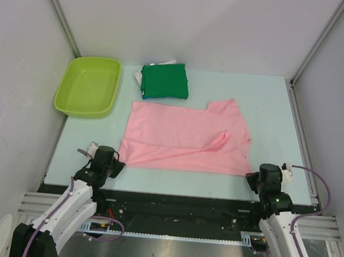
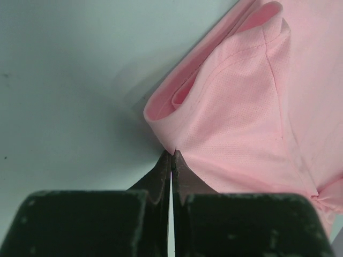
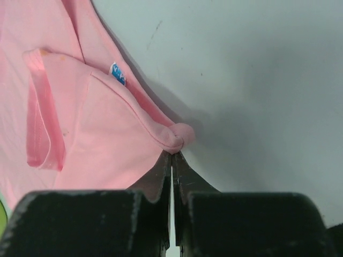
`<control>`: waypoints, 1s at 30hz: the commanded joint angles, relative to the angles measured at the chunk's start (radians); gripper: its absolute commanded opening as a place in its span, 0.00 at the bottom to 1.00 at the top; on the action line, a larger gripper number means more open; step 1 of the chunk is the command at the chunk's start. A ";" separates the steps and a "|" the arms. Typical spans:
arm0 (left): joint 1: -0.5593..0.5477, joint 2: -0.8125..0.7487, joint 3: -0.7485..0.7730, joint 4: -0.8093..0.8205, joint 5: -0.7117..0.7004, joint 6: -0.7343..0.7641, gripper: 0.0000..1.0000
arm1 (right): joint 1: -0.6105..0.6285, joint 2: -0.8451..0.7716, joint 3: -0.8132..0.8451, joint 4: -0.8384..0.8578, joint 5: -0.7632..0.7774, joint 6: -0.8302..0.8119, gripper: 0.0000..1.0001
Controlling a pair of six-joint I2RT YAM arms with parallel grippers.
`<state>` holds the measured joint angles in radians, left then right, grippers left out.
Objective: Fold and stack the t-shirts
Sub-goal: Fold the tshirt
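A light pink t-shirt [image 1: 183, 138] lies spread on the pale table, partly folded, with a sleeve turned up at its right. My left gripper [image 1: 120, 162] is shut on the shirt's near left corner [image 2: 172, 151]. My right gripper [image 1: 250, 177] is shut on the near right corner [image 3: 174, 151]; a small blue label [image 3: 118, 74] shows on the cloth there. A folded dark green t-shirt [image 1: 165, 81] lies behind the pink one, on top of a blue and a white one whose edges [image 1: 141, 78] peek out at its left.
A lime green plastic tub [image 1: 89, 86] stands at the back left of the table. White walls close in the table's left, back and right. The table's near edge [image 1: 179, 191] runs just in front of both grippers.
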<state>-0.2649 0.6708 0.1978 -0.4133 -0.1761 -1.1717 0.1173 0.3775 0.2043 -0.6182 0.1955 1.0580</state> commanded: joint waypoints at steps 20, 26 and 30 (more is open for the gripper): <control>0.013 -0.166 0.035 -0.246 0.121 0.018 0.82 | 0.249 0.027 0.197 -0.249 0.231 0.155 0.79; 0.012 -0.140 0.172 -0.222 0.149 0.056 1.00 | 0.294 0.262 0.306 -0.082 0.185 0.059 0.89; 0.012 -0.002 0.253 -0.133 0.118 0.090 1.00 | 0.306 0.486 0.383 0.188 0.116 -0.039 0.89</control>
<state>-0.2588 0.5720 0.3508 -0.6319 -0.0448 -1.1267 0.4084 0.7067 0.5045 -0.7048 0.3645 1.1213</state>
